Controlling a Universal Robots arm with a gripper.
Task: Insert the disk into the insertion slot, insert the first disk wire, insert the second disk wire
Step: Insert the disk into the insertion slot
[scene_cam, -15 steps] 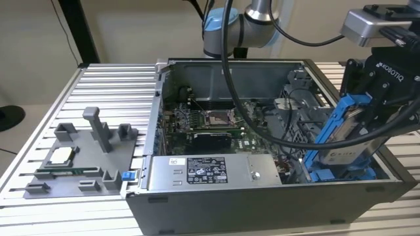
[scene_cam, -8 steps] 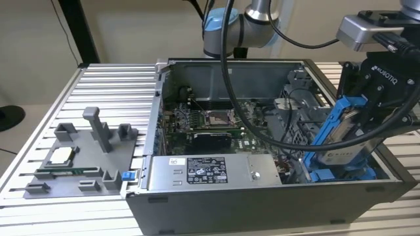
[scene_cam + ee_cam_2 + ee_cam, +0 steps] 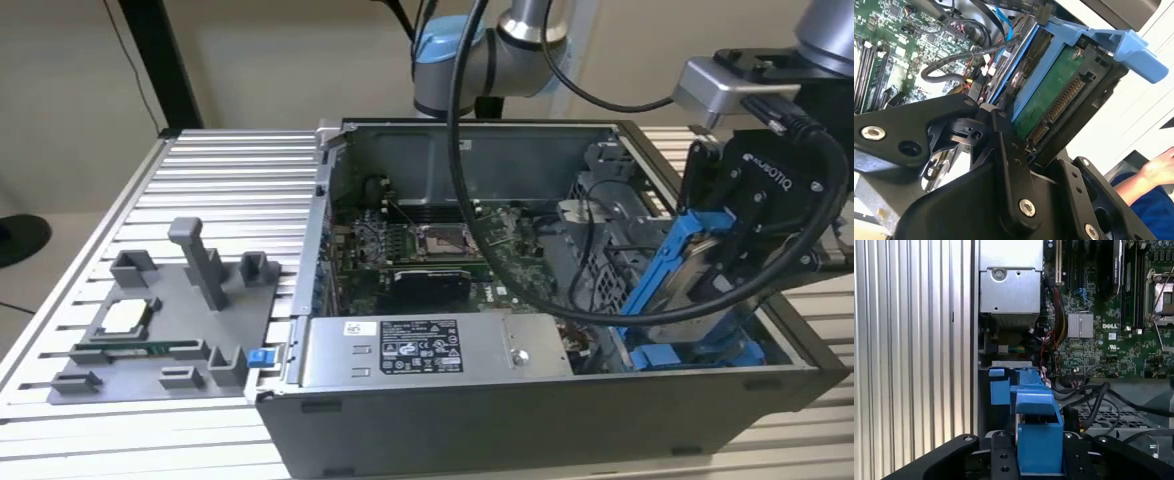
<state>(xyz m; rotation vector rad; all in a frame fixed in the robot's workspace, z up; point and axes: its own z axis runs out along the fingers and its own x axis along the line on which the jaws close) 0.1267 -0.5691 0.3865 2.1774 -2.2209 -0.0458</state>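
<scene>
Gripper (image 3: 1040, 152) jaws are clamped on the disk (image 3: 1053, 97), which is pinched between black fingers (image 3: 1005, 142). The second wrist view shows the disk's green board face and connector row. The blue carrier (image 3: 1114, 42) wraps its edge, with a tab sticking out past the end. In the first wrist view the gripper (image 3: 1036, 460) has the carrier (image 3: 1038, 427) between its fingers (image 3: 999, 460). A perforated cage wall (image 3: 1114, 416) and loose black cables (image 3: 1089, 395) are just beside it.

In the exterior view the gripper (image 3: 727, 270) holds the disk (image 3: 663, 265) in the air, steeply tilted. It is over the case (image 3: 534, 420) corner at the exterior view's right front. The disk's lower end points down at the slot (image 3: 697, 352), whose blue rails are just beneath. I can't tell if the end touches the rails. The disk is not lying flat in the slot.

The PSU box (image 3: 414, 350) sits along the front wall, on the exterior view's left of the slot. The motherboard (image 3: 427, 245) is behind it, deeper in the case. A thick black hose (image 3: 461, 150) hangs from the arm (image 3: 447, 50) across the open case.

The case stands on a ribbed table (image 3: 227, 170). A grey fixture (image 3: 160, 340) lies on the table, on the exterior view's left and close beside the case.

Far back in the second wrist view is a person's hand (image 3: 1160, 167) with a blue sleeve (image 3: 1149, 212), clear of the disk.
</scene>
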